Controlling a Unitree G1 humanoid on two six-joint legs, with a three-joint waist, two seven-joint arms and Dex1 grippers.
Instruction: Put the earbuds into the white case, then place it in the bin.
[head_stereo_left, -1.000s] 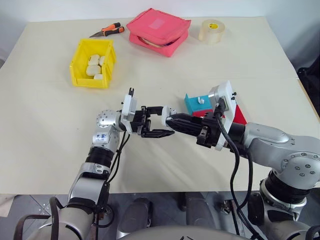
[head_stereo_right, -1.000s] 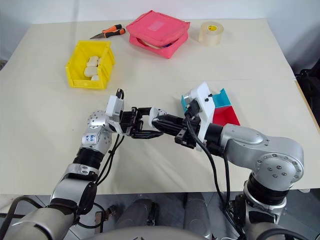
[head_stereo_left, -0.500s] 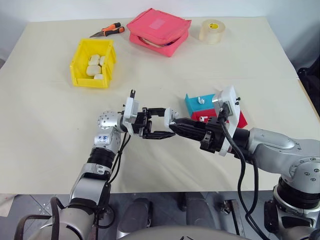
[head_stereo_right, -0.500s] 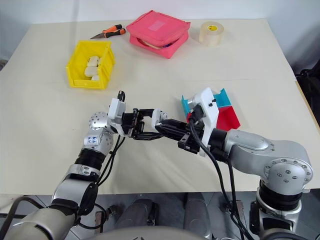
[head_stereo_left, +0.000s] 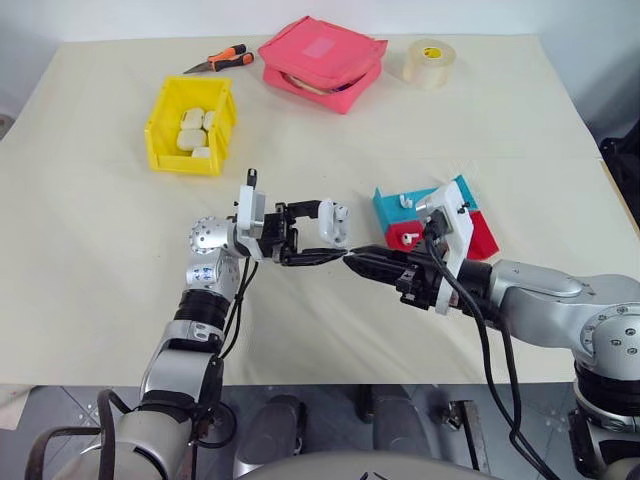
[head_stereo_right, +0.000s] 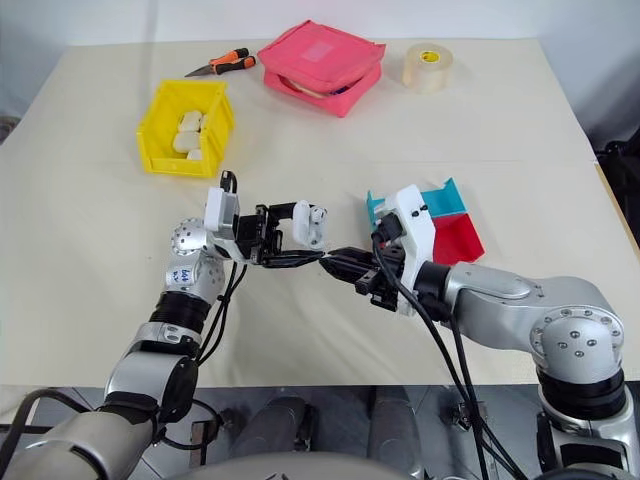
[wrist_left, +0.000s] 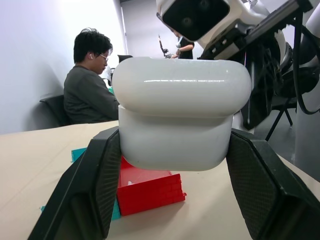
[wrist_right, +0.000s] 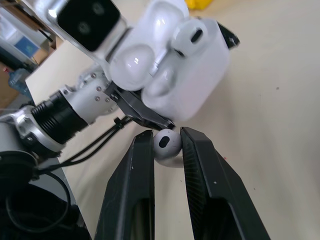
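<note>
- The left gripper (head_stereo_left: 322, 238), above the middle of the table (head_stereo_left: 90, 250), has its two black fingers clamped on the sides of the white case (wrist_left: 182, 110), lid flipped open.
- One earbud (wrist_right: 189, 37) already sits in a socket of the open case.
- The right gripper (wrist_right: 167, 146) pinches a second earbud (wrist_right: 167, 143) between nearly closed fingertips, just beside the case.
- The yellow bin (head_stereo_left: 190, 125) stands well apart at the table's far left, with white pieces inside.

no readable text, labels, brands, numbers or signs on anything in view
</note>
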